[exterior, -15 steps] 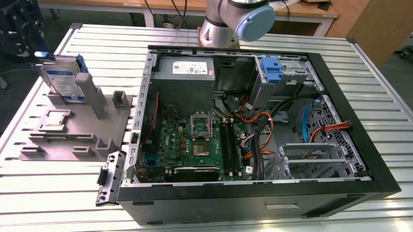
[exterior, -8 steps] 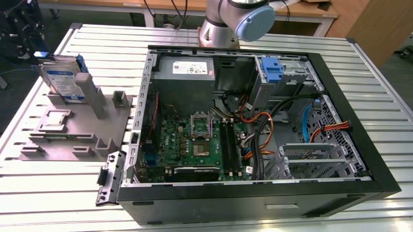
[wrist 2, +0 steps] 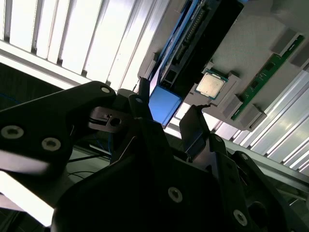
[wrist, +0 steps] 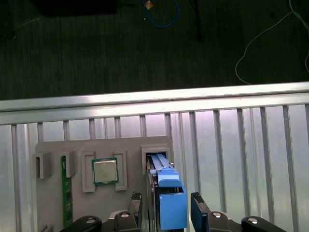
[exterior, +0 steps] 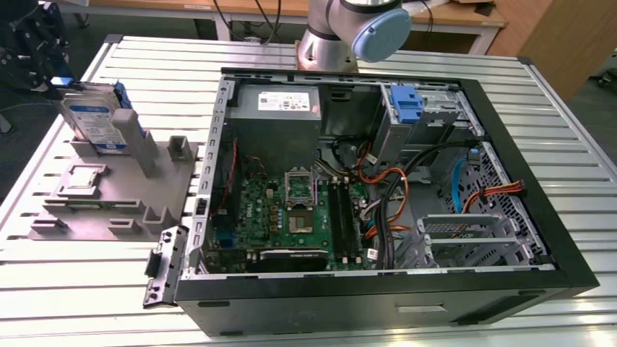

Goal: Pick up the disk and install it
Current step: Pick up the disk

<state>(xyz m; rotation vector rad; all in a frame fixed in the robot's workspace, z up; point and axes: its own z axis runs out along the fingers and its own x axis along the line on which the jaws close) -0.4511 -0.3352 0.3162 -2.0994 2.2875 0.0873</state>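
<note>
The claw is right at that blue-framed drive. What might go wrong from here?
1. The gripper straddles the disk, which stands upright in the grey fixture; an off-centre squeeze might tilt or jam it.
2. The processor chip and memory stick sit close beside it and might get knocked.
3. Loose cables crowd the computer case, so the disk might snag.

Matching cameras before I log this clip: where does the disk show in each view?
Exterior view: the disk stands upright on the grey fixture, to the exterior view's left of the computer case.
First wrist view: the disk is edge-on, in the fixture beside the processor chip.
Second wrist view: the disk is edge-on, beside that chip.
Shared landmark: the grey fixture.
</note>
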